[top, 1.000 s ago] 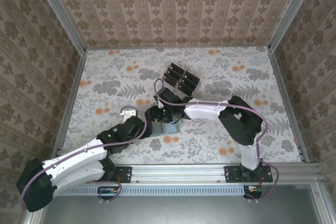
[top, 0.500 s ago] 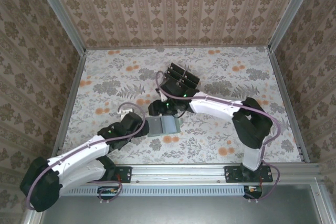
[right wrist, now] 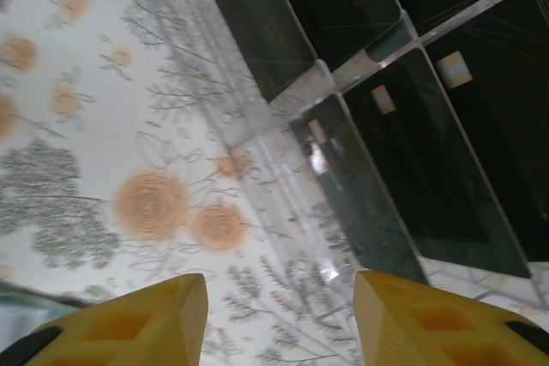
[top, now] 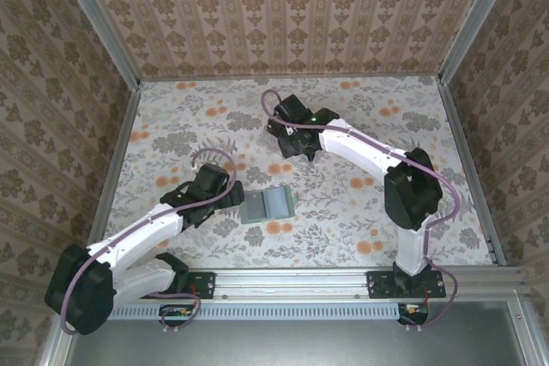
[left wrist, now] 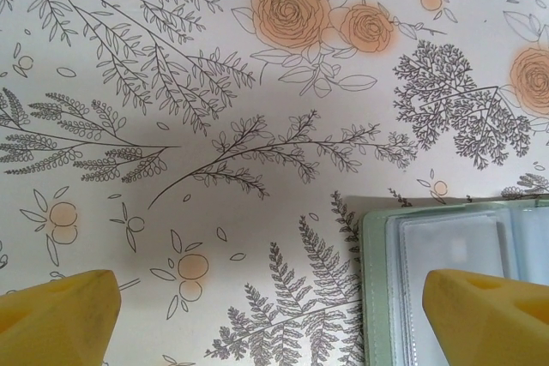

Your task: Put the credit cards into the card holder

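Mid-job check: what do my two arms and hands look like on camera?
Left arm and right arm: white shells, black joint housings, a thin purple cable looped along each. Left hand and right hand have blocky yellow fingertips.

I saw the card holder [top: 268,205] lying flat and open on the table [top: 386,212], a dull grey-green sleeve with its clear inner pockets facing up. The credit cards [right wrist: 412,152], thin, dark and all alike, stood tilted in the slots of a clear rack [right wrist: 287,169], well apart from the holder, farther back on the table.
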